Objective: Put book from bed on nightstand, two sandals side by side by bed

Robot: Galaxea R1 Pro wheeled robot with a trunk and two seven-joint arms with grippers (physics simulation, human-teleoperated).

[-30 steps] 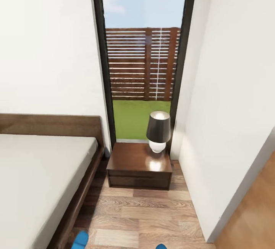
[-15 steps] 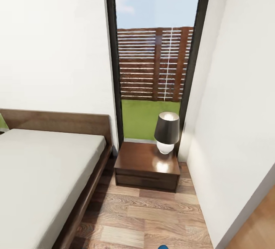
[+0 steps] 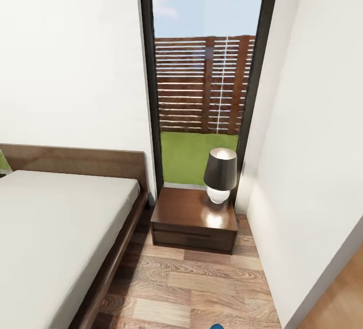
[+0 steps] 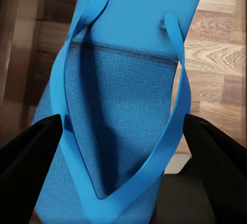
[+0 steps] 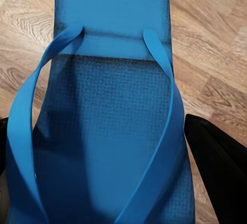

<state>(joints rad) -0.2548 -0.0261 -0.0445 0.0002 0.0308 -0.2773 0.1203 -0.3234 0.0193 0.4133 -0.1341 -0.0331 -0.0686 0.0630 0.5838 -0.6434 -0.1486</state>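
You are carrying a sandal in each pincer: the left pincer [image 4: 121,147] is clamped on one sandal [image 4: 121,90], the right pincer [image 5: 103,157] on the other sandal [image 5: 110,105], both over the floor [image 3: 201,283]. Next you are lowering them side by side beside the bed [image 3: 55,228]. Beyond, the nightstand [image 3: 194,215] is holding a lamp [image 3: 220,174]; the book is out of sight.

We see our left hand [image 4: 123,147] with its two dark fingers [image 4: 28,149] on either side of a blue sandal [image 4: 123,80], gripping it. Our right hand [image 5: 103,152] likewise clamps the other sandal [image 5: 110,105] between its fingers [image 5: 218,167].
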